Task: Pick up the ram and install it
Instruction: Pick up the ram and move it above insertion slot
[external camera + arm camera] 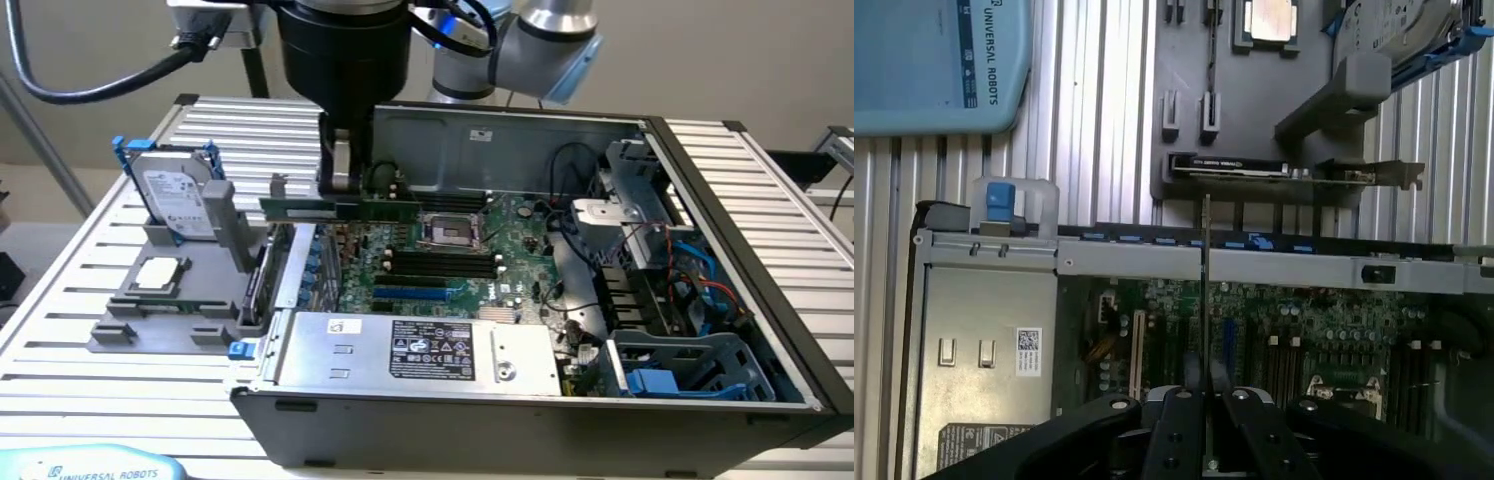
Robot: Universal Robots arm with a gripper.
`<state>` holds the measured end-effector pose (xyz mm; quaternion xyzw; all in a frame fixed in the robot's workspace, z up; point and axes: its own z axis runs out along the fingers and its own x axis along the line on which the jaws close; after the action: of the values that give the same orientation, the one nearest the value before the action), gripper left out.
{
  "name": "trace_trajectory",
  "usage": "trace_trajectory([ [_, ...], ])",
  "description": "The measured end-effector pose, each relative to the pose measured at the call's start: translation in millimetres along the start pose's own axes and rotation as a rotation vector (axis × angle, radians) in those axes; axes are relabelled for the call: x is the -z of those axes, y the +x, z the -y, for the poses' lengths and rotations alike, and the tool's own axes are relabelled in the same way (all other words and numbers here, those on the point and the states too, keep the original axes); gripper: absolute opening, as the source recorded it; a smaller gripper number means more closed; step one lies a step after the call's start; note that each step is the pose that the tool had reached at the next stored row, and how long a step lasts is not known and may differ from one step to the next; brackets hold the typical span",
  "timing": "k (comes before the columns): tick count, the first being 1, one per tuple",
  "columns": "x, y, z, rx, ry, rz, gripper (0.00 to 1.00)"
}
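- Claw: the gripper (343,188) is pinching the ram (387,210). In the wrist view, the two fingers (1189,400) press against the flat faces of the board, which shows edge-on between them (1206,300).
- Location of the ram: it hangs level in the air, long edge down, above the left part of the motherboard (514,260) inside the open computer case (534,425). It is clear of the board and not seated. The memory slots (430,265) lie below it and a little nearer.
- Grip point: the claw holds the stick partway along its upper edge, with about equal parts reaching to the exterior view's left and right.
- Handling, as judged: the stick looks light, thin and stiff. It should carry without sagging, but its smooth faces could let it pivot in an off-centre pinch.
- Fragility, as judged: the chips and the contact edge look delicate. The flat faces near the top edge are the sound place to hold, leaving the lower edge free for the slot.
- Risk, as judged: a tilted entry or uneven downward push could bend the board or miss the slot.
- Surroundings: a hard drive (171,190) in a blue frame stands on a grey fixture (160,320), well apart at the exterior view's left.
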<state>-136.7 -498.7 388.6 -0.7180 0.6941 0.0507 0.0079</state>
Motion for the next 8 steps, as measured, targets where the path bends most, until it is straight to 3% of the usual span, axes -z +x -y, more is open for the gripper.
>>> trace_trajectory([
  [8, -7.7, -4.2, 37.2, 0.0, -0.0039, 0.0001, 0.13],
])
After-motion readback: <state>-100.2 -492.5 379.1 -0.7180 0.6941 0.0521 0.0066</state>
